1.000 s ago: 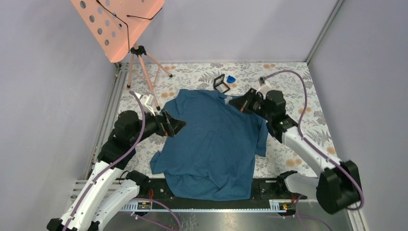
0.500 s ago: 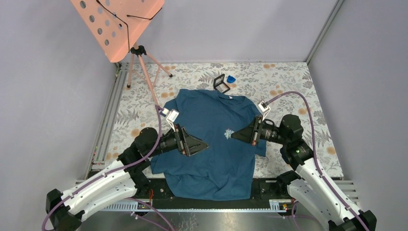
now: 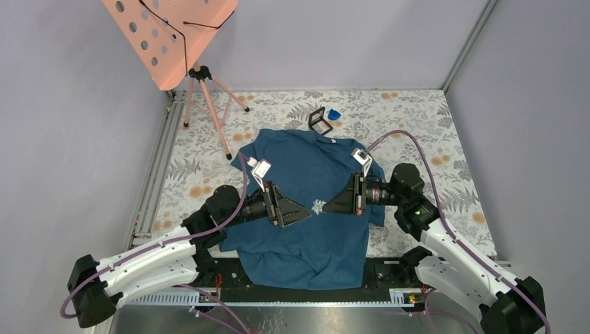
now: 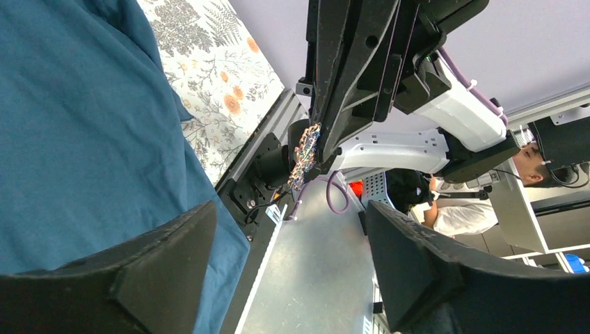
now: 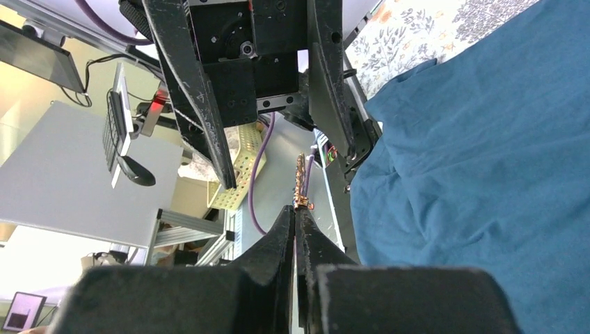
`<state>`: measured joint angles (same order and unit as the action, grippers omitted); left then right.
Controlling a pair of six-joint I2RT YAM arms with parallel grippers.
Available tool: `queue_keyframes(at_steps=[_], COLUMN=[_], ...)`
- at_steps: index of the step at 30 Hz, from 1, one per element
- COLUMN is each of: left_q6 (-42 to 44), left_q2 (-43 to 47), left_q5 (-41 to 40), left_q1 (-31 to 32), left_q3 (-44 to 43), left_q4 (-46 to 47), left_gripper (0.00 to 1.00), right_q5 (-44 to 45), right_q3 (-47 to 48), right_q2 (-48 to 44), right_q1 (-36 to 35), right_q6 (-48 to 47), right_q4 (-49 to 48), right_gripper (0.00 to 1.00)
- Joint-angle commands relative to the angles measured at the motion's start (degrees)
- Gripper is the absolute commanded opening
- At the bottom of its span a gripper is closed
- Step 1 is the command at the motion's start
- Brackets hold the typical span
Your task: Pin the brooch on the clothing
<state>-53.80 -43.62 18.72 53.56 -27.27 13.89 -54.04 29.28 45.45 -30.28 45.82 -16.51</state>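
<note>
**While right arm holds the brooch aloft, left waits open: pinning not begun**

Since the right gripper is clenched on the brooch, pinching one end so that most of the ornament sticks out past its fingertips, pick-up looks done and the pinning itself is not yet started. The brooch sits just ahead of the right tips. Both wrist views show it held clear of the fabric, over the chest area of the T-shirt, which lies spread out below both grippers.

The left gripper faces the right one almost tip to tip. Its jaws are spread wide with nothing between them. In the left wrist view the brooch is straight ahead of that opening, near but not inside it, and no left finger touches it.

Judgement: the step in hand is bringing the brooch to a meeting point between the two grippers, probably so the left can take the other end or hold cloth steady. Whether the pin is open I cannot tell; it is too small.

The next move calls for fine alignment. The right advances until the brooch sits between the left's fingers, while the left stays nearly still. The grip is thin and the part is small, so an off-centre squeeze could twist it loose.
</note>
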Motion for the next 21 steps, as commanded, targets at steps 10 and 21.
queue_keyframes(at_steps=[10,21], left_q6=[-0.3,-0.8], left_q2=[-0.5,-0.9], left_q5=[-1.7,-0.4], left_q1=[0.8,0.8], left_q3=[-2.4,-1.9], left_q4=[4.0,6.1], left_gripper=[0.43,0.14], right_q5=[-2.3,-2.0], right_q3=[3.6,3.6], right_q2=[3.7,5.0], right_q1=[-4.4,-5.0], right_q6=[2.7,1.3], right_q4=[-7.9,-7.4], right_gripper=[0.00,0.00])
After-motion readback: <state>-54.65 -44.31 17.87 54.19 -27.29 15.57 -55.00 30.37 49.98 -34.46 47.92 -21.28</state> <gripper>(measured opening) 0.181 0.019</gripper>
